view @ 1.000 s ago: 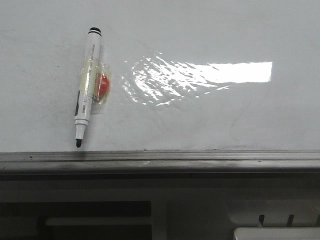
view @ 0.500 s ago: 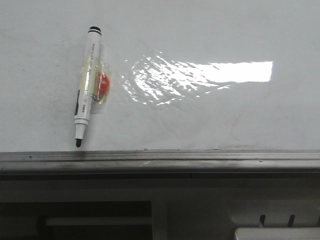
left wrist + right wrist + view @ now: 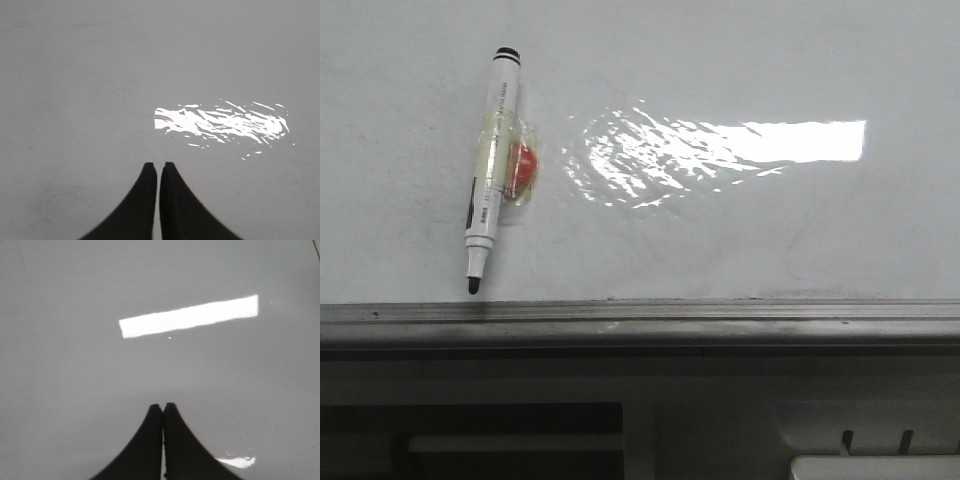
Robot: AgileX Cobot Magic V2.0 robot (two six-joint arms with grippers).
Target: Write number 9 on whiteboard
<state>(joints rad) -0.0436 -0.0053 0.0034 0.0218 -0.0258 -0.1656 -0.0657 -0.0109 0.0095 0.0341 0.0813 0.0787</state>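
Note:
The whiteboard (image 3: 740, 230) fills the front view, glossy white with a bright glare patch and a grey metal edge rail (image 3: 640, 322). A white marker pen (image 3: 491, 165) with a black tip lies on it at the left, uncapped, tip toward the rail, with a red piece (image 3: 525, 168) taped to its side. No number 9 shows on the board. My left gripper (image 3: 159, 165) is shut and empty over bare board (image 3: 75, 100). My right gripper (image 3: 163, 405) is shut and empty over bare board (image 3: 75, 380). Neither gripper shows in the front view.
Below the rail stands grey-white moulded plastic furniture (image 3: 720, 420) with dark slots. Faint smudges mark the board at the right (image 3: 800, 240).
The marker pen has shifted slightly up and to the left in the front view. Nothing else differs.

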